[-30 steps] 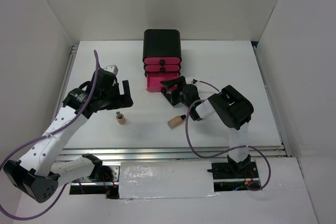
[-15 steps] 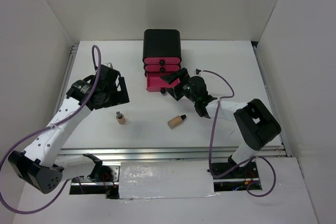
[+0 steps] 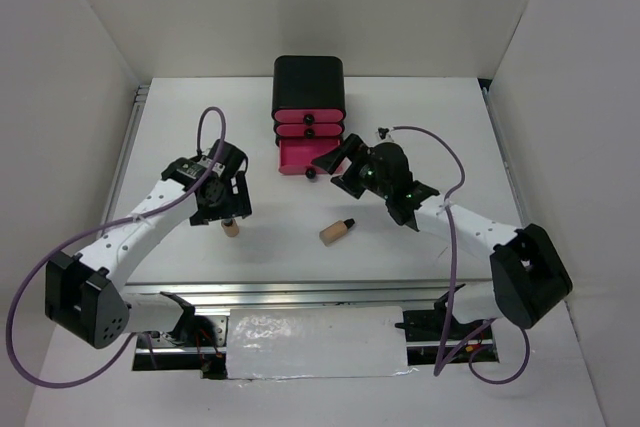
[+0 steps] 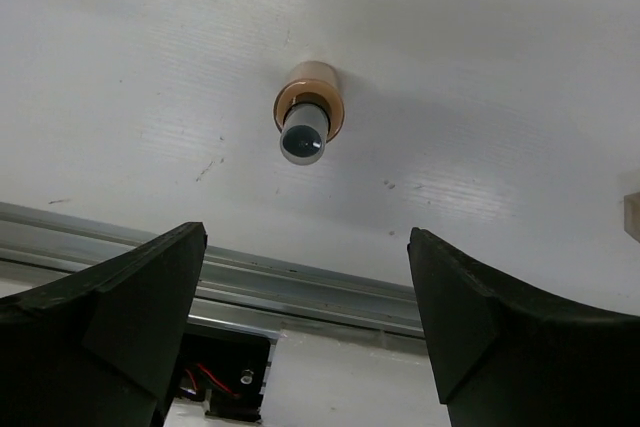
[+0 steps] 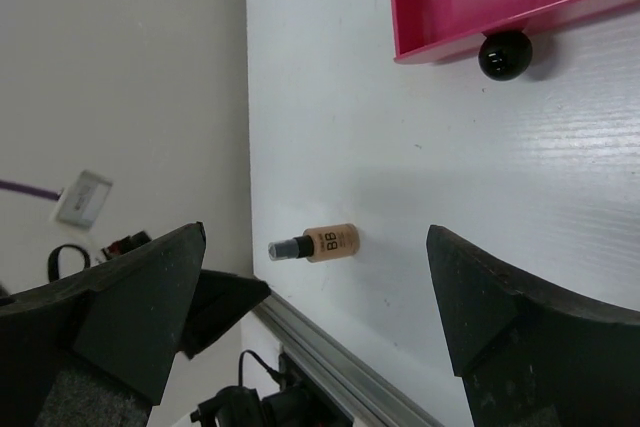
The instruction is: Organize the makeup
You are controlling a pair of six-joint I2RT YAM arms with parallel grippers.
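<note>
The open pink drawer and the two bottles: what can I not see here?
The open pink drawer: top view, the right gripper covers its right part; right wrist view, the upper edge cuts it off.
The upright bottle: top view, the left gripper partly hides its cap.
The lying bottle: top view, print too small.

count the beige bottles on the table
2. An upright bottle stands under the left gripper; a lying bottle is in front of the open drawer. More may be hidden in the drawers.
</note>
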